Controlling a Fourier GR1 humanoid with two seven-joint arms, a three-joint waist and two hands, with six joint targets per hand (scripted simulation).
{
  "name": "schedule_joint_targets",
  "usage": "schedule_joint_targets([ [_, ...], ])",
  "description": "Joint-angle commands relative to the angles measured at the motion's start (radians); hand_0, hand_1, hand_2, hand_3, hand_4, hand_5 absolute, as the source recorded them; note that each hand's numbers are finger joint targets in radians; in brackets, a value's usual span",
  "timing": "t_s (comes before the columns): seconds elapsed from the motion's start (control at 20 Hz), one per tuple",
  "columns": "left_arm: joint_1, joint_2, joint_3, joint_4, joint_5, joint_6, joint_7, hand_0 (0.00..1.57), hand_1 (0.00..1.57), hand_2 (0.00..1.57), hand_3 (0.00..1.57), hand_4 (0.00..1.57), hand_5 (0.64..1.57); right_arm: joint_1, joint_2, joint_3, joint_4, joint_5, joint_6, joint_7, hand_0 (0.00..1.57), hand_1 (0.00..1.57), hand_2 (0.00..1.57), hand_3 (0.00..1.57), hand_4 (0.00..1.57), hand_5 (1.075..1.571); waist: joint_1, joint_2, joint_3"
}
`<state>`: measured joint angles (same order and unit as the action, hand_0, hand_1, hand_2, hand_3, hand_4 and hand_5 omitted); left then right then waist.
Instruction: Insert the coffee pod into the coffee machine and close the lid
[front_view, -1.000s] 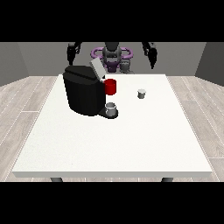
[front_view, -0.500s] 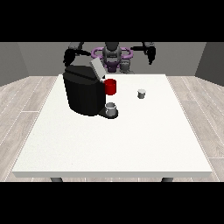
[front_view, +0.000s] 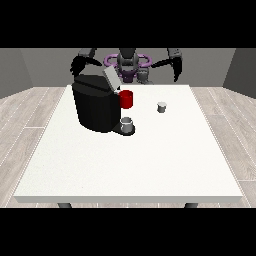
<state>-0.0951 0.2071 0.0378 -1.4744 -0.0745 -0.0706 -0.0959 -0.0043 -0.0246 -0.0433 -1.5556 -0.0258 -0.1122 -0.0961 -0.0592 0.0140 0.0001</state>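
A black coffee machine (front_view: 95, 106) stands on the white table (front_view: 135, 160) at the view's left, its grey lid (front_view: 110, 78) tilted up. A red part (front_view: 126, 99) sticks out of its front, and a grey cup (front_view: 127, 124) sits on its base. The small grey coffee pod (front_view: 161, 107) rests upright on the table to the right of the machine. The hand at the view's right (front_view: 176, 68) hangs above the table's far edge, well behind the pod. The hand at the view's left (front_view: 77, 65) is raised behind the machine's top. Neither hand holds anything.
The robot's torso with purple rings (front_view: 127, 62) is behind the table's far edge. Wooden floor surrounds the table on all sides.
Both arms have swung outward from the torso; the hand at the view's right has moved forward towards the table's far edge. The pod and the machine have not moved.
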Motion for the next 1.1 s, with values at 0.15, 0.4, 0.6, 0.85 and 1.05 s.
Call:
schedule_joint_targets([
  [0.15,-0.192,0.089,0.084,0.170,0.014,-0.052,0.071,0.00,0.00,0.00,0.00,0.00,1.571,-0.102,-0.011,0.009,0.013,-0.013,0.011,-0.011,0.00,0.00,0.00,0.00,0.23,1.571,-0.048,0.111,-0.0002],
  [0.4,-0.239,0.103,0.100,0.315,-0.018,-0.056,0.049,0.00,0.00,0.00,0.00,0.00,1.571,-0.088,0.023,0.048,0.034,0.023,-0.016,-0.021,0.00,0.00,0.00,0.00,0.34,1.571,-0.049,0.123,-0.0003],
  [0.6,-0.306,0.120,0.114,0.431,-0.059,-0.030,0.039,0.00,0.00,0.00,0.00,0.00,1.571,-0.125,-0.008,0.020,0.031,0.000,-0.002,0.047,0.00,0.00,0.00,0.00,0.36,1.571,-0.075,0.142,-0.0003],
  [0.85,-0.362,0.113,0.060,0.492,-0.125,-0.035,0.058,0.00,0.00,0.00,0.00,0.00,1.571,-0.226,-0.001,0.014,0.075,0.040,-0.065,0.121,0.00,0.00,0.00,0.00,0.37,1.571,-0.044,0.152,-0.0003],
  [1.05,-0.387,0.074,0.010,0.516,-0.197,0.017,0.055,0.00,0.00,0.11,0.00,0.00,1.571,-0.227,-0.023,-0.006,0.162,0.038,-0.035,0.061,0.00,0.00,0.00,0.00,0.42,1.571,-0.044,0.169,0.0001],
])
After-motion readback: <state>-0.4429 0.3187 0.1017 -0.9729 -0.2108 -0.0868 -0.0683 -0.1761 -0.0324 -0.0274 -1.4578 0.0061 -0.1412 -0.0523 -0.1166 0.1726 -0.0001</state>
